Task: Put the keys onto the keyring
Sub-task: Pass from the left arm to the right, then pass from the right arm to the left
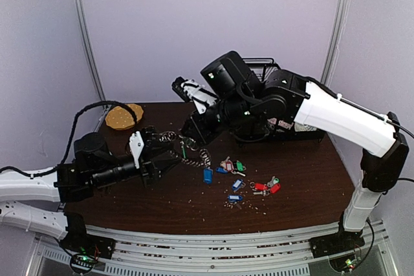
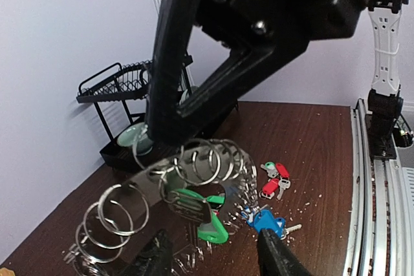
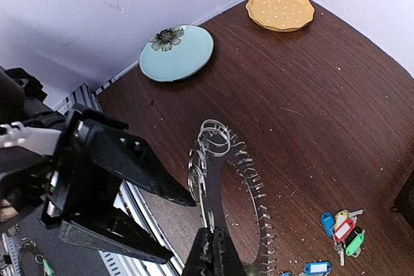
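I see the keyring (image 1: 169, 136) as a chain-like loop of small silver split rings, just left of centre in the top view. It isn't lying flat. One stretch is pinched in the right end effector (image 3: 210, 242) and lifted, and the rest drapes down toward the surface (image 1: 304, 172). In the left wrist view a green-tagged key (image 2: 208, 216) hangs among the rings; I can't tell whether it is threaded on.

Most of the other keys lie loose to the lower right of the loop. A blue-tagged key (image 1: 207, 174) is nearest, but it hangs from the loop's lower end; then comes a mixed cluster (image 1: 230, 165) of pink, blue and green tags. The red-tagged keys (image 1: 266, 187) lie furthest right.
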`<state>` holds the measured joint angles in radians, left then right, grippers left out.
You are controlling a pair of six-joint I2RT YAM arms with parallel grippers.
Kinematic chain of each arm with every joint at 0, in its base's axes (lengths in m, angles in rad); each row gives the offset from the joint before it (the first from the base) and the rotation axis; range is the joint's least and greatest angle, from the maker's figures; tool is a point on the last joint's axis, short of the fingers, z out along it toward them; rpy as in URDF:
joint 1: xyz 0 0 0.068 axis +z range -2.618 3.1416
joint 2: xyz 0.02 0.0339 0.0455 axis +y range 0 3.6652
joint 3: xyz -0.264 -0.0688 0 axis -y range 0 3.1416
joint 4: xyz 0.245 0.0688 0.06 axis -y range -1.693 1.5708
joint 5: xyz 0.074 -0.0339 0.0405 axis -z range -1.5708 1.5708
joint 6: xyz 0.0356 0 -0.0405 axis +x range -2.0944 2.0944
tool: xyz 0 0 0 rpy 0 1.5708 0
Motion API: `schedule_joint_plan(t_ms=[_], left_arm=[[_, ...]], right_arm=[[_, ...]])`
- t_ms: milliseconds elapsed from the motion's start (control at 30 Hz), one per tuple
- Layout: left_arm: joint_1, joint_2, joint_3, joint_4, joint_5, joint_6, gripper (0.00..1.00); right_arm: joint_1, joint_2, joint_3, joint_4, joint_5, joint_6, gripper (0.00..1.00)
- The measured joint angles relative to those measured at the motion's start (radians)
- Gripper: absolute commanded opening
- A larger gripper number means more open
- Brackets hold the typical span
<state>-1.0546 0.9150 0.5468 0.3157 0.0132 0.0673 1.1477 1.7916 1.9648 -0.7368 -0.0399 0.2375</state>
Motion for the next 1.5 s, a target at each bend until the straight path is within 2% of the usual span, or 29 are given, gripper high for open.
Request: schedule_joint_plan(t_ms=[200,467,667,800,900,1100,1333,1500], left_arm=[[0.0,0.078,-0.006,0.058,-0.053,0.002,0.48],[0.0,0.151,0.001,0.086,-0.157,0.007,0.21],[0.0,0.131,0.001,0.123,-0.205,0.019,0.12],[0.0,0.124,0.001,0.142,-0.22,0.023,0.1],[-0.001,0.124,0.0,0.144,-0.23,0.026,0.0],[-0.002,0.124,0.0,0.133,-0.247,0.038,0.0],[-0.011,0.122,-0.01,0.129,-0.278,0.072,0.0],[-0.014,0.121,-0.013,0.108,-0.277,0.088,0.0]], right_arm=[[0.0,0.0,0.0,0.021,0.0,0.039,0.0],[-0.011,0.0,0.0,0.036,-0.024,0.09,0.0],[-0.016,0.0,0.0,0.035,-0.042,0.115,0.0],[-0.017,0.0,0.0,0.036,-0.055,0.126,0.0],[-0.023,0.0,0.0,0.036,-0.065,0.129,0.0],[-0.042,0.0,0.002,0.025,-0.111,0.136,0.0],[-0.051,0.025,0.106,-0.107,-0.19,0.109,0.0],[-0.051,0.039,0.112,-0.179,-0.223,0.088,0.0]])
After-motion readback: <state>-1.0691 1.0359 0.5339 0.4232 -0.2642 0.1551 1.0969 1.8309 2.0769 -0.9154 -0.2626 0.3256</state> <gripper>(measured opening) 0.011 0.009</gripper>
